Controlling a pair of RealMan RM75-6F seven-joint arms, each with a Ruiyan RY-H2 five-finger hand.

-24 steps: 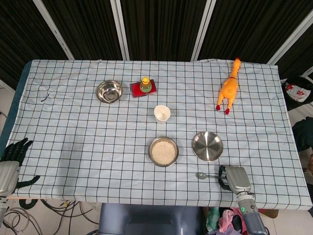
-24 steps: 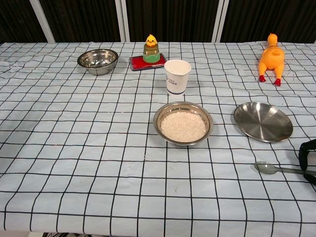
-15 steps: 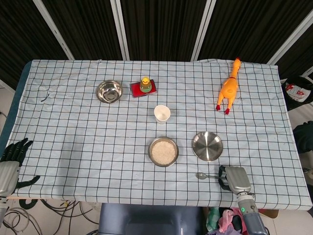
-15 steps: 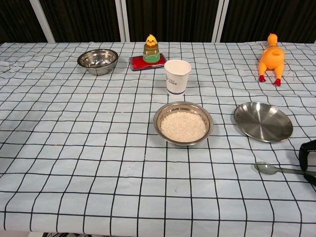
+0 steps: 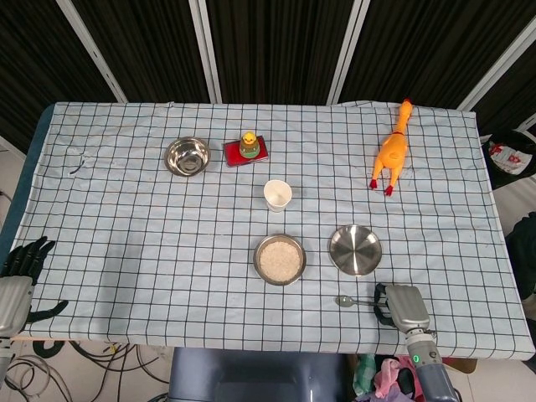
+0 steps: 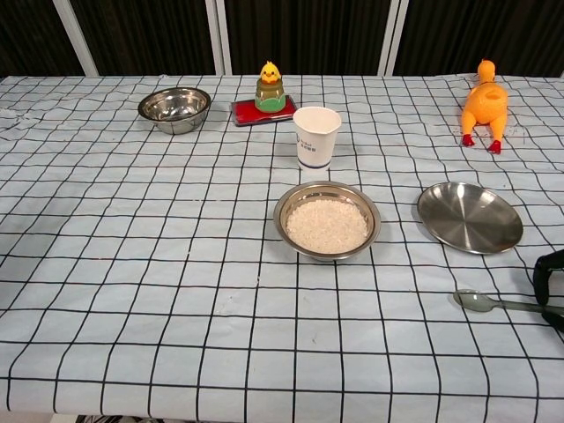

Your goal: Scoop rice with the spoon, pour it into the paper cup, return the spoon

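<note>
Nothing has moved since the earlier frames: both hands and all items hold position, so scooping has not begun. Left hand (image 5: 21, 270) rests off the front-left corner of the tabletop (image 5: 126, 251), fingers spread, empty. Rice bowl (image 5: 280, 259) sits front of centre, paper cup (image 5: 277, 194) just behind it. Spoon (image 5: 352, 300) lies flat near the front-right edge, handle at the right hand (image 5: 400, 306); whether those fingers pinch the handle cannot be determined
</note>
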